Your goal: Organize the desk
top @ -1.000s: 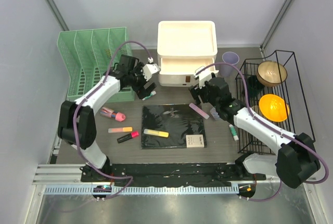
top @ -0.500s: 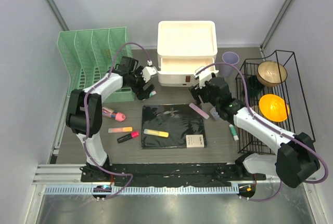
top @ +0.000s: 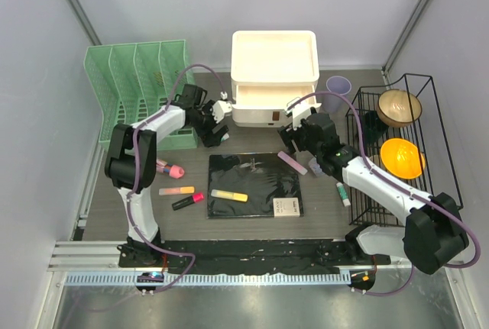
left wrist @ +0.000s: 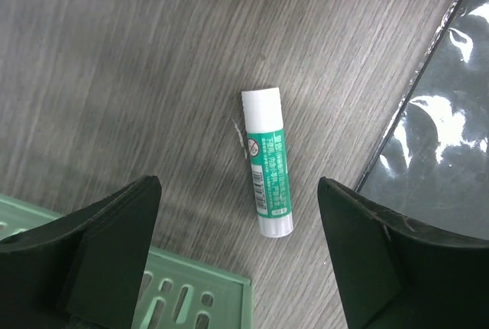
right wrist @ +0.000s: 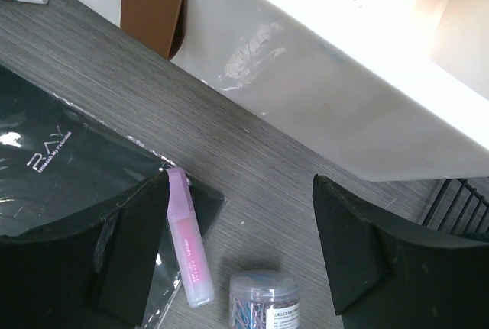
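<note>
The dark wood-grain desk (top: 191, 224) holds scattered stationery. My left gripper (top: 213, 131) is open and empty, hovering over a green-and-white glue stick (left wrist: 267, 162) that lies flat on the desk between its fingers, beside the green file rack's corner (left wrist: 179, 298). My right gripper (top: 299, 141) is open and empty in front of the white drawer unit (top: 275, 77), above a purple highlighter (right wrist: 187, 249) and a jar of paper clips (right wrist: 267, 302). The black notebook (top: 254, 184) lies mid-desk.
A green file rack (top: 137, 92) stands back left, a purple cup (top: 338, 86) and a wire rack (top: 428, 115) with two bowls at the right. Highlighters lie at the left (top: 176, 190), one yellow on the notebook (top: 229, 195). Another glue stick (top: 343, 193) lies by the rack.
The left arm has folded in, its elbow swinging right and back, while its gripper stays over the glue stick. The right arm has not moved.
</note>
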{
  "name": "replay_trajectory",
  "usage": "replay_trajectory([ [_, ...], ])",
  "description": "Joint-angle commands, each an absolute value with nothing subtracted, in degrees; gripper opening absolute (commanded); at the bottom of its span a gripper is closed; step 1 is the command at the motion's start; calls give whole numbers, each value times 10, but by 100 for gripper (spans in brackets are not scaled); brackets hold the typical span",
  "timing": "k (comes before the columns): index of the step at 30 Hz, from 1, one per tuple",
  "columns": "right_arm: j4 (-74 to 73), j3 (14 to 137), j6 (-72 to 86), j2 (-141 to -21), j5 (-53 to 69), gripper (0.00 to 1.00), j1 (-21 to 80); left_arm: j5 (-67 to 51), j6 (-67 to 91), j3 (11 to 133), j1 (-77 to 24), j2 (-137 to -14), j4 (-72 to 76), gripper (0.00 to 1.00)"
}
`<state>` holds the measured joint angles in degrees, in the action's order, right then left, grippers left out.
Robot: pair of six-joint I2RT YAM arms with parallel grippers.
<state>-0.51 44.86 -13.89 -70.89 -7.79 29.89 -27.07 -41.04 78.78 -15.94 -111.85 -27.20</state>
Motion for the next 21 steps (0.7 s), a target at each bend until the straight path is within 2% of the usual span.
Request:
replay_trajectory([
  [1,12,472,-145,-709,-78,80,296,-278,-420,809,-156,-1134,-274,85],
  [8,13,472,-146,-710,-76,79,296,-265,-422,810,-156,-1152,-289,76],
  [10,11,473,-146,-711,-76,80,296,-263,-418,810,-156,-1157,-293,70],
  [14,11,473,-145,-711,-75,80,296,-265,-412,809,-156,-1158,-298,53],
  [17,11,473,-144,-713,-75,79,296,-265,-410,800,-156,-1152,-297,44],
  [19,11,473,-143,-714,-72,80,296,-268,-405,796,-156,-1151,-299,43],
  [21,11,474,-144,-715,-72,79,296,-274,-403,794,-156,-1149,-302,34],
])
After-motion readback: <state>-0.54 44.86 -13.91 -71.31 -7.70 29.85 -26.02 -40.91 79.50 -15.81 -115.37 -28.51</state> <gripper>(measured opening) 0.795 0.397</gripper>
